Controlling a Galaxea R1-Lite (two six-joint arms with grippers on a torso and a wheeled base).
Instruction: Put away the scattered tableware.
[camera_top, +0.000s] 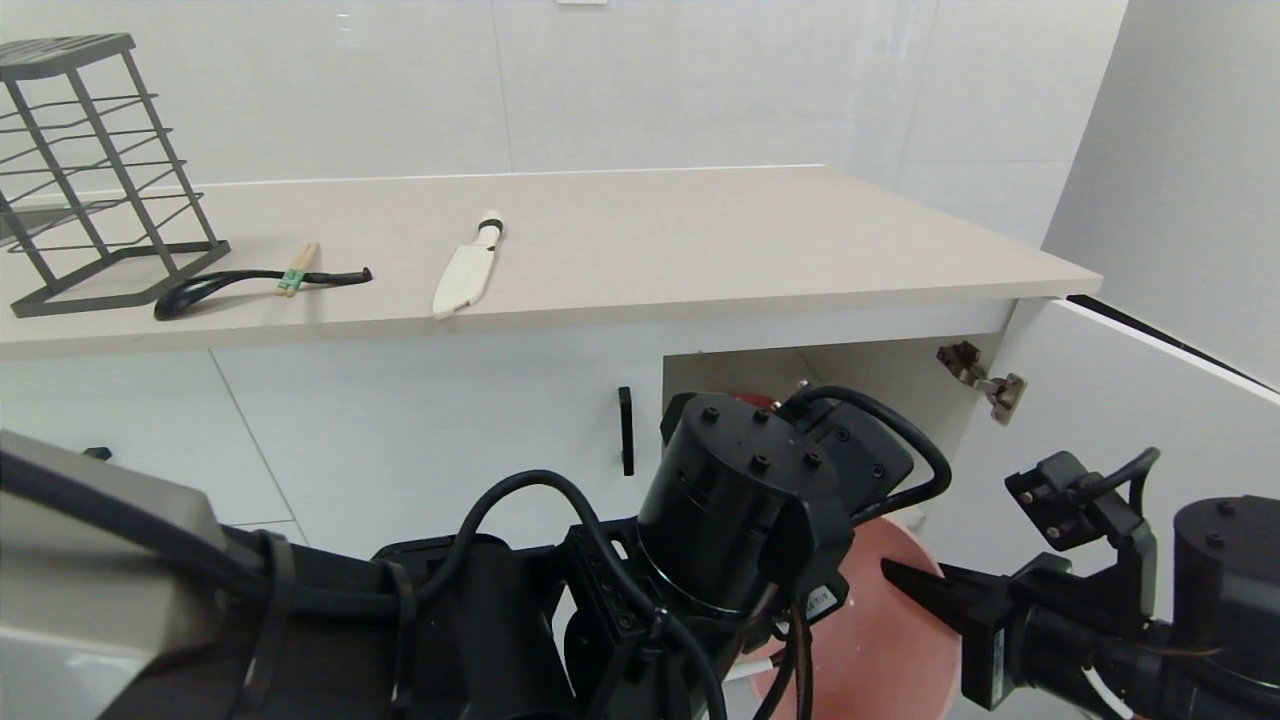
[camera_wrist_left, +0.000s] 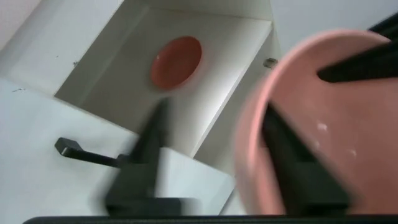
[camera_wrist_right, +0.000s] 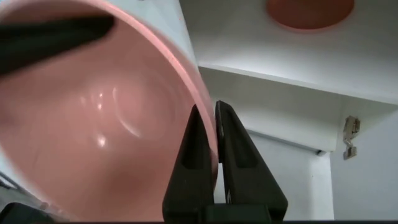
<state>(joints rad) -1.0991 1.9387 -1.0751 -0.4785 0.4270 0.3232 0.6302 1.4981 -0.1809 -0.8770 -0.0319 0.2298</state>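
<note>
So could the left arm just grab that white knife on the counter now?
Probably not straight away: the left gripper sits low, its fingers astride the pink bowl, while the knife lies up on the counter. Nothing around the knife blocks it.

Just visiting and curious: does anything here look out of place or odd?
Yes. A black ladle, chopsticks and a pale knife lie scattered on the counter, outside the rack. Below, the right gripper pinches the rim of the pink bowl by the open cabinet.
</note>
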